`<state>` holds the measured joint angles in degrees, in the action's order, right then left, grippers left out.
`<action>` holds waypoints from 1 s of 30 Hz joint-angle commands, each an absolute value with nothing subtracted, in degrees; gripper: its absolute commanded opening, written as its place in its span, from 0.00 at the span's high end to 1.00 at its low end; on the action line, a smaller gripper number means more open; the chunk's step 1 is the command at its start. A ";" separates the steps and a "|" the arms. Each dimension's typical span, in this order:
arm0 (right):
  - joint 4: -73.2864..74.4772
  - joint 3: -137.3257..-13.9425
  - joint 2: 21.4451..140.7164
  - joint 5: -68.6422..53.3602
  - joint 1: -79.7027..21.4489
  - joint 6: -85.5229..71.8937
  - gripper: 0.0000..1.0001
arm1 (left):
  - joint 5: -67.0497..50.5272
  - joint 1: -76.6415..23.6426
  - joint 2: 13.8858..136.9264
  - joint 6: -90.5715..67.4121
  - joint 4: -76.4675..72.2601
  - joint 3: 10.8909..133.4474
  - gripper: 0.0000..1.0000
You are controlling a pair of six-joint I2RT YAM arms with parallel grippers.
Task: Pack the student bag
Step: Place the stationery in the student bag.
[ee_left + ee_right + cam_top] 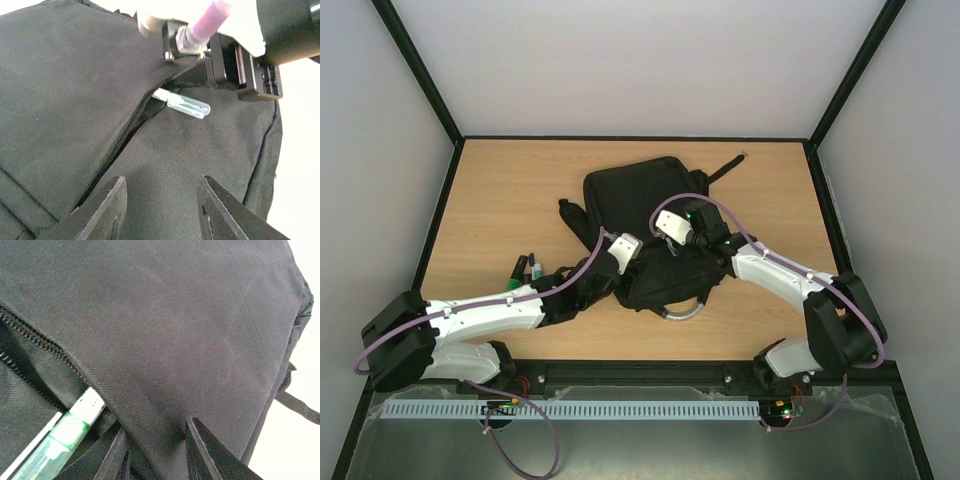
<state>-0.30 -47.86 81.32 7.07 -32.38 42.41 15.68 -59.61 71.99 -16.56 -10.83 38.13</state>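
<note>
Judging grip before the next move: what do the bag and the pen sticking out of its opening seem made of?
The bag: black woven cloth, probably nylon or polyester, matte; fine weave and soft folds show. The pen: apparently plastic, glossy, with a clear cap that catches light.

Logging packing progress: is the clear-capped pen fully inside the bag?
Partly in. The pen pokes cap-first out of the open zipper of the bag; its other end is hidden inside.
</note>
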 commanded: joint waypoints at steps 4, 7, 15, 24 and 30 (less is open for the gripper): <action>-5.84 -47.18 81.33 5.91 -32.61 42.08 0.69 | 16.67 -60.64 71.12 -19.13 -14.12 35.73 0.58; -3.07 -46.91 82.24 3.50 -32.70 45.36 0.61 | 17.05 -60.76 70.76 -19.54 -14.16 35.16 0.58; -8.78 -43.66 84.28 6.76 -32.96 48.32 0.60 | 17.97 -60.74 70.49 -20.20 -13.79 34.54 0.57; -10.92 -45.39 82.97 8.43 -32.98 41.78 0.98 | 22.65 -60.76 72.83 -25.44 -12.64 34.69 0.55; -0.14 -46.12 77.12 5.77 -32.96 36.91 0.99 | 31.54 -60.51 78.26 -40.21 -4.56 35.74 0.49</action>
<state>-9.08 -44.86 82.00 7.77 -32.88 42.35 24.99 -60.45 75.33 -29.30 -9.28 35.11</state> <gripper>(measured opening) 0.034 0.487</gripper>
